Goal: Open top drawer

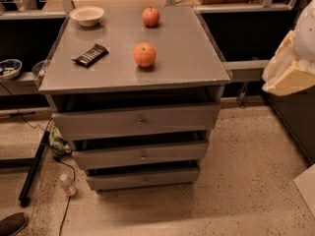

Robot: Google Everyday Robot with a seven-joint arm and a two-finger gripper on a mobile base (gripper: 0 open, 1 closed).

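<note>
**Grey drawer cabinet on a speckled floor, arm at the right edge**

A speckled stone floor (pixel 246 181) runs under a grey cabinet (pixel 197 58) that fills the middle of the view, with dark shelving behind it.

The top drawer (pixel 98 124) sits just under the cabinet's top, at the centre of the frame. It is a wide, flat grey front with one small round metal knob (pixel 141 122) in the middle. A dark gap shows above its upper edge. Toward 6 o'clock below it are a middle drawer (pixel 142 155) and a bottom drawer (pixel 143 179), each narrower.

On the cabinet top, a pale bowl (pixel 87 15) stands at 11 o'clock; what is inside it is hard to make out. A red apple (pixel 151 16) lies at 12 o'clock, an orange nearer the centre, and a dark snack bar (pixel 90 54) at 10 o'clock. At 9 o'clock a blue bowl (pixel 9 68) is cut by the frame, its contents unclear.

The gripper (pixel 288 75) is at 3 o'clock, well apart from the drawers and partly cut off. Whether it is open or closed cannot be told, and nothing is seen in its hold.
</note>
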